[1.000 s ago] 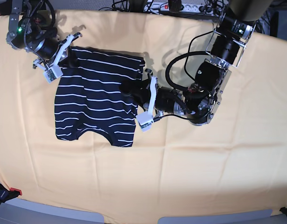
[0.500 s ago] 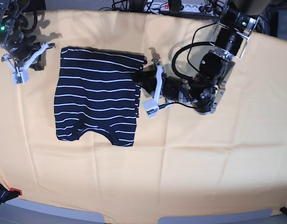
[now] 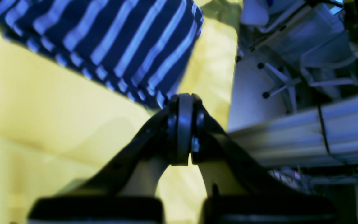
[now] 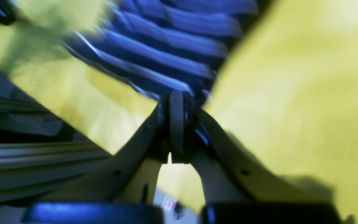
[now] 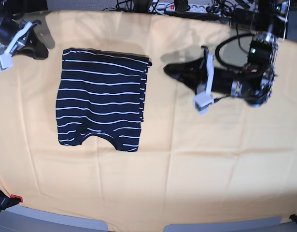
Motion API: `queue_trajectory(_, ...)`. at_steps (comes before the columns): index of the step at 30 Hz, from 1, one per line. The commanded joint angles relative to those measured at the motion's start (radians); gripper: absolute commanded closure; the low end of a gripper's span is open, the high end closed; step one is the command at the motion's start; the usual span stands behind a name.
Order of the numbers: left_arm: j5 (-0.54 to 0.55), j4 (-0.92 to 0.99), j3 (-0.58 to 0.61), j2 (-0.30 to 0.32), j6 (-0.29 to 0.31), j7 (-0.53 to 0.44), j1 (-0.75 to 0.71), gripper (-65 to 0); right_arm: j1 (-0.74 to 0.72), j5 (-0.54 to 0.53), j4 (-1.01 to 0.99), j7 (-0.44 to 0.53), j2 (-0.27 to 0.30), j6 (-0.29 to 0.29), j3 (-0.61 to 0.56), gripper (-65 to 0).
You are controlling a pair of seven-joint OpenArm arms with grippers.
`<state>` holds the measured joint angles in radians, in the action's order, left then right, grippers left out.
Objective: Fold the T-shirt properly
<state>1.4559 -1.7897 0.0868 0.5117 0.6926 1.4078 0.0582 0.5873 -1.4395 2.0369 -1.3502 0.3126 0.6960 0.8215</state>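
Both claws, left and right, have withdrawn from the T-shirt.

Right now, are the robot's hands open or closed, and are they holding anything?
Left hand: closed, holding nothing, off the T-shirt.
Right hand: closed, holding nothing.

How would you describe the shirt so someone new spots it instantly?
Start from the orange cloth that covers the whole table. On its upper left part lies the shirt, flat and folded into a rough rectangle, with both arms pulled away from it. It is the only dark thing lying on the cloth: navy with thin white stripes.
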Motion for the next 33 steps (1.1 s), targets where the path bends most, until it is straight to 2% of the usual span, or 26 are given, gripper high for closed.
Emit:
queue_trajectory(1, 0.028, -0.058, -0.029, 0.026, 0.006, -0.012, -0.021, 0.0, 0.024, -0.044, 0.019, 0.032, 0.017, 0.002, 0.022, 0.0)
queue_trajectory(7, 0.028, -0.283, -0.203, 0.124, 0.006, -0.012, -0.305, 0.0, 0.195, -0.044, 0.021, 0.021, 0.017, 0.002, 0.064, 0.0)
queue_trajectory(15, 0.028, -0.435, -0.526, 0.128, -0.041, -0.012, -0.771, 0.0, 0.449, -0.044, 0.069, -0.017, 0.016, 0.002, 0.115, 0.0)
queue_trajectory(19, 0.028, -0.450, -0.640, 0.126, -0.057, -0.012, -1.018, 0.0, 0.605, -0.044, 0.068, -0.046, 0.017, 0.002, 0.114, 0.0)
queue_trajectory(23, -0.104, -0.425, -0.645, 0.080, -0.069, -0.023, -1.198, 0.0, 0.720, -0.044, 0.031, -0.046, 0.017, 0.002, 0.099, 0.0)
queue_trajectory(28, -0.311, -0.288, -0.568, 0.002, -0.069, -0.180, -1.278, 0.0, 0.722, -0.044, -0.064, -0.018, 0.017, 0.002, -0.036, 0.0)
queue_trajectory(30, -0.358, -0.205, -0.510, -0.011, -0.069, -0.222, -1.265, 0.0, 0.722, 0.040, -0.111, 0.071, 0.018, 0.002, -0.119, 0.0)
queue_trajectory(33, -0.394, -0.067, -0.414, -0.016, -0.069, -0.278, -1.214, 0.0, 0.676, 0.231, -0.196, 0.200, 0.020, 0.002, -0.246, 0.0)
